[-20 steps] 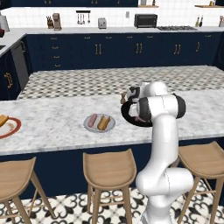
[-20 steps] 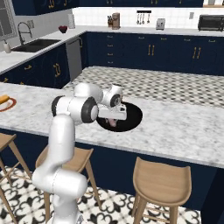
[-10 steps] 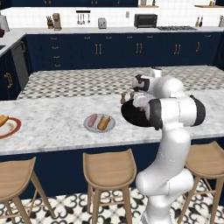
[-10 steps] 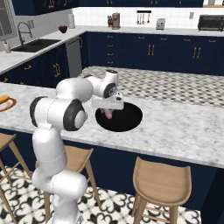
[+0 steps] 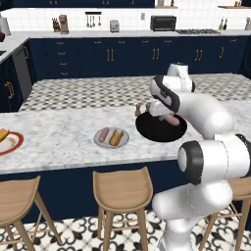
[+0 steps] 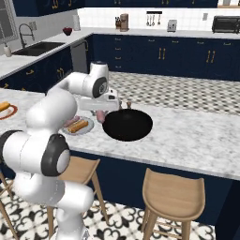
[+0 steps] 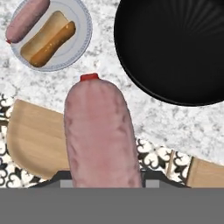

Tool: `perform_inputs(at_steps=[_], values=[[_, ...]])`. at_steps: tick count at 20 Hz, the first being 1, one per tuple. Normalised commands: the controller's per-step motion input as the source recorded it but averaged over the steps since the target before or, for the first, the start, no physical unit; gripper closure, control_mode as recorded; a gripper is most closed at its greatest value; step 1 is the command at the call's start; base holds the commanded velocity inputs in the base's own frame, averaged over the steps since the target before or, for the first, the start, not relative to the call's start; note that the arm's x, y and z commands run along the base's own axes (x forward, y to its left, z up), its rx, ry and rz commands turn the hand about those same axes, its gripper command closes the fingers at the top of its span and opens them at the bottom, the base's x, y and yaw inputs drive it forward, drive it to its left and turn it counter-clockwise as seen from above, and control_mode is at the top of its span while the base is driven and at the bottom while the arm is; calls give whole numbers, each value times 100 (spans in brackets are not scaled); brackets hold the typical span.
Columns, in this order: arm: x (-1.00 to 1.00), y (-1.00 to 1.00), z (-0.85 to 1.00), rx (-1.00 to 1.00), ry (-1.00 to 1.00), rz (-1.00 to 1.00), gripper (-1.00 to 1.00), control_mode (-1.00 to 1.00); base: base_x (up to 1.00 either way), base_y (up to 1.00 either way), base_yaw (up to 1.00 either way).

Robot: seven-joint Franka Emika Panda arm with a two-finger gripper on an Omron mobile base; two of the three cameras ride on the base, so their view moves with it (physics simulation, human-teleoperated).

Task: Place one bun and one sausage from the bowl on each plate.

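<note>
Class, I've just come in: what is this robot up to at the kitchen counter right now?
The robot's hand is shut on a sausage, carried above the counter edge beside the black bowl. The grey plate already has a sausage and a bun lying side by side. Far off on the counter, the red-rimmed plate holds a bun, so the carried sausage probably belongs there.

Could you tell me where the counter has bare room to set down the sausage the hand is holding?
The widest bare marble lies between the white red-rimmed plate and the grey plate. The white plate beside its bun is free too. The grey plate, already holding a sausage and bun, is crowded, and the black bowl beside it is empty.
</note>
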Motion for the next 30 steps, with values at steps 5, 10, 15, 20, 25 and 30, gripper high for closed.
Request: perform_inputs(at_steps=[5,10,15,20,25,30], values=[[-99,46,64,-7,1,-4,100,-100,0,0,0],[-60,19,19,0,0,-2,100,100,-38,23,-2],[0,0,0,0,0,0,100,100,-37,100,-20],[0,0,0,0,0,0,100,100,-2,100,-27],[0,0,0,0,0,0,100,100,0,100,-21],[0,0,0,0,0,0,100,100,5,100,-10]])
